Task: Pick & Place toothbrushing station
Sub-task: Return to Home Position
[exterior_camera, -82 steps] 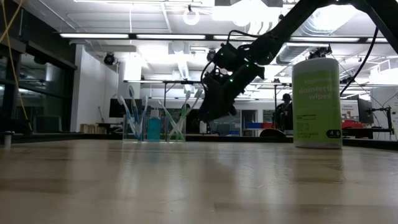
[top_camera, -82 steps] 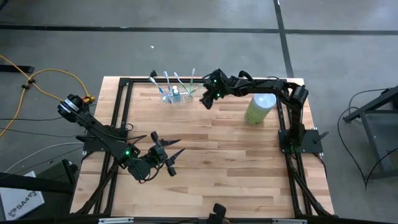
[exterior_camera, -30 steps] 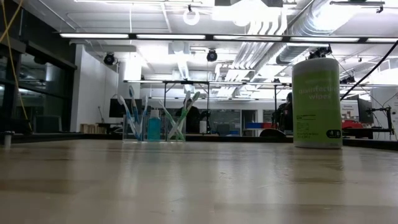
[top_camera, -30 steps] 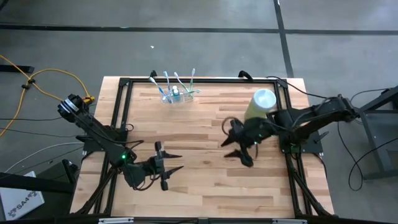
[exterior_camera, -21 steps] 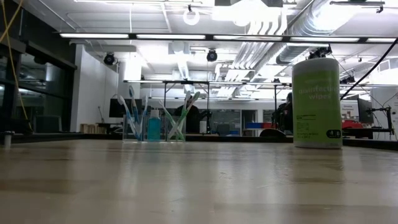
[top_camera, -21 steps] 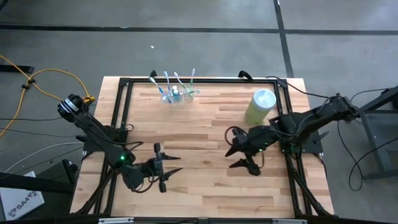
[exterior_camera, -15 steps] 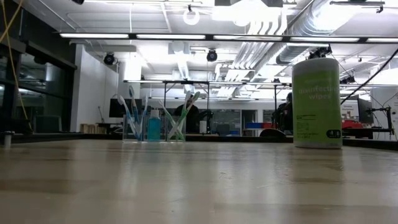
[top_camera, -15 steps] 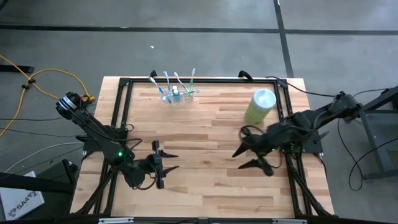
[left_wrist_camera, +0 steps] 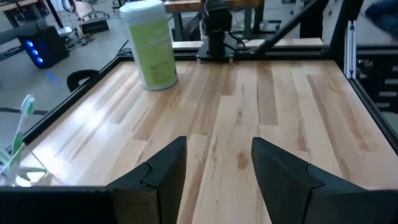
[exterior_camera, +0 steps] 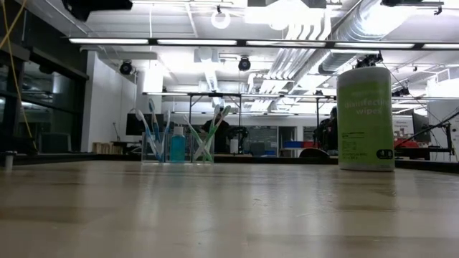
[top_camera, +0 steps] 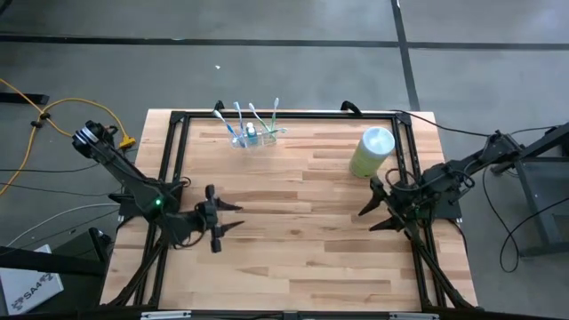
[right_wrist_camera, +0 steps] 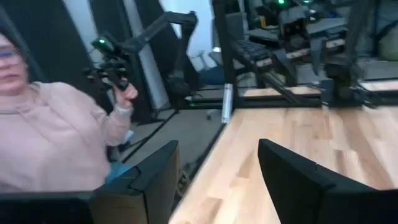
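Observation:
The toothbrushing station [top_camera: 252,134], a small clear holder with several toothbrushes and a blue bottle standing in it, rests on its base near the table's far edge, left of the middle; the low view shows it too [exterior_camera: 176,145]. My left gripper [top_camera: 228,217] hovers open at the table's left side, well nearer than the station; its wrist view [left_wrist_camera: 217,146] shows nothing between the fingers. My right gripper [top_camera: 368,206] is open by the right rail, with bare table ahead of its fingers [right_wrist_camera: 217,149].
A light green canister [top_camera: 371,152] with a pale lid stands at the far right, also in the left wrist view [left_wrist_camera: 149,45]. Black frame rails [top_camera: 173,151] run along the table's edges. A person [right_wrist_camera: 43,137] stands beyond the table's edge.
My right gripper has drawn back toward the table's right edge, rising and tipping up toward level, still open. My left gripper has slid toward the left edge, still open. The station has not moved.

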Available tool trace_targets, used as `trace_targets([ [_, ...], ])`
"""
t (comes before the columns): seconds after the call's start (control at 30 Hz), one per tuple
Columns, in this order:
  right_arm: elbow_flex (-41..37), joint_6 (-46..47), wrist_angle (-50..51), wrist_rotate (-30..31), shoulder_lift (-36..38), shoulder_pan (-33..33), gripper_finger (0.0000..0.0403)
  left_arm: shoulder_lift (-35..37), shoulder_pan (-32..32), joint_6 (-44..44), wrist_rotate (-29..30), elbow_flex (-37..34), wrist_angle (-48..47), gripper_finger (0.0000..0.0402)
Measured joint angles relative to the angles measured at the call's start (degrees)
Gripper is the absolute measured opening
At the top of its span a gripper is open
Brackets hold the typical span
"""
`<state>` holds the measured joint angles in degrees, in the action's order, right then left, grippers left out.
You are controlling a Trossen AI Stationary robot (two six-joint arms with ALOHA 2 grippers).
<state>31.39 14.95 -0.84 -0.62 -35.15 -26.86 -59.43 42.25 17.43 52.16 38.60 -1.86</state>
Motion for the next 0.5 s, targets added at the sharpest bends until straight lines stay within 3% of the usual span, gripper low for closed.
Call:
trace_targets([
  [0.23,-6.97,-0.03,-1.20,2.25,9.87,-0.03,0.0210,6.29,-1.15,-2.89,-2.72,-9.75,10.95,0.0174],
  [0.5,-14.74,0.21,-5.58,6.24,15.27,-0.03,0.0210,9.17,-1.76,-1.91,-4.74,-15.89,15.98,0.0174],
])
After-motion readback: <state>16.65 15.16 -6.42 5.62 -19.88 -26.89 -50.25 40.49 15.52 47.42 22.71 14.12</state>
